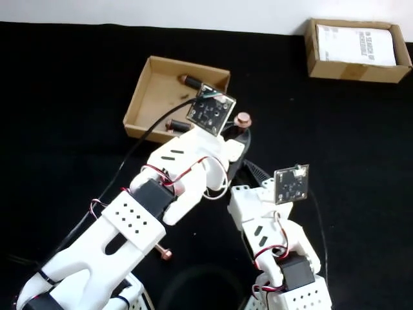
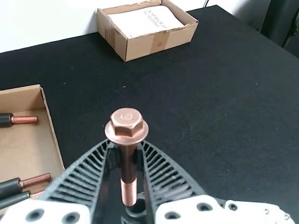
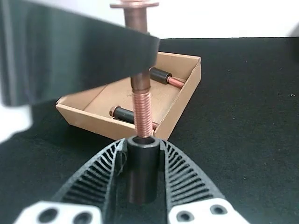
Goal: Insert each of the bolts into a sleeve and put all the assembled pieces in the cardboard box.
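overhead, the left arm (image 1: 129, 223) stretches from the lower left with the right arm (image 1: 271, 226) beside it, meeting just right of the cardboard box (image 1: 143, 90). left wrist view: the left gripper (image 2: 126, 144) pinches a bolt (image 2: 126, 125) by its shank. right wrist view: the right gripper (image 3: 142, 145) clamps a sleeve (image 3: 142, 175), the bolt's threaded tip at its mouth.

Table (image 1: 64, 77) carries cardboard box (image 1: 158, 97), far box (image 1: 355, 72), loose bolt (image 1: 166, 254).

1. Black matte surface (image 1: 71, 90).
2. Second carton (image 1: 353, 70) at the surface's far edge, right end.
3. White printed sheet (image 1: 356, 44) inside that carton.
4. White strip (image 1: 161, 11) beyond the surface's far edge.
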